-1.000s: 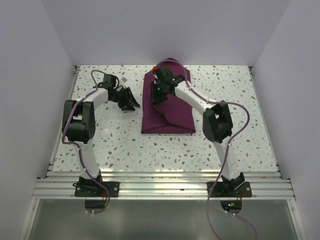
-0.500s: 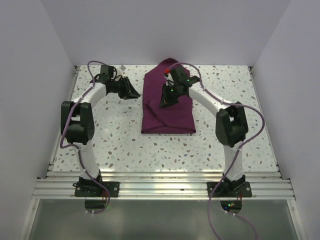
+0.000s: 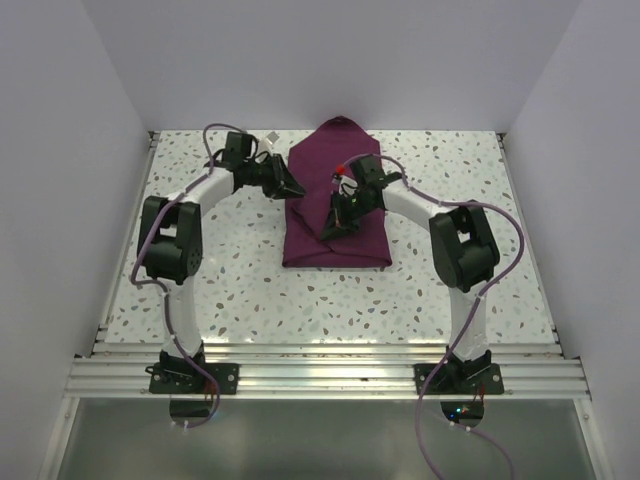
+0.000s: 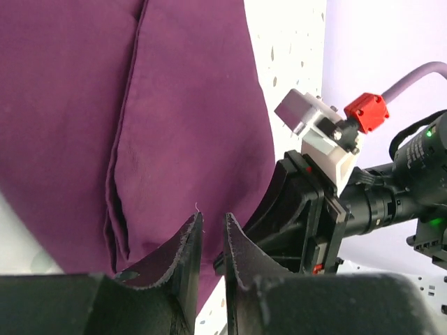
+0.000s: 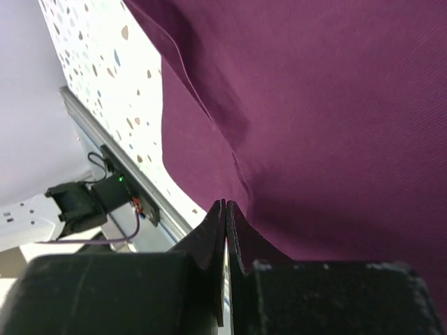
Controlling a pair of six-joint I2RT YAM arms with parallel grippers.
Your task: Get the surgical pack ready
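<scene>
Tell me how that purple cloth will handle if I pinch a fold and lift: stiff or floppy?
Probably floppy: the purple cloth lies in soft folds, so it should drape from a pinch. Its stacked layers may slide apart. On the smooth-looking table a push would likely bunch it.

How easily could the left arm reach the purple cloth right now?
Probably easily: the left gripper is at the left edge of the cloth with nothing between them; the right gripper sits farther in, out of its way.
</scene>
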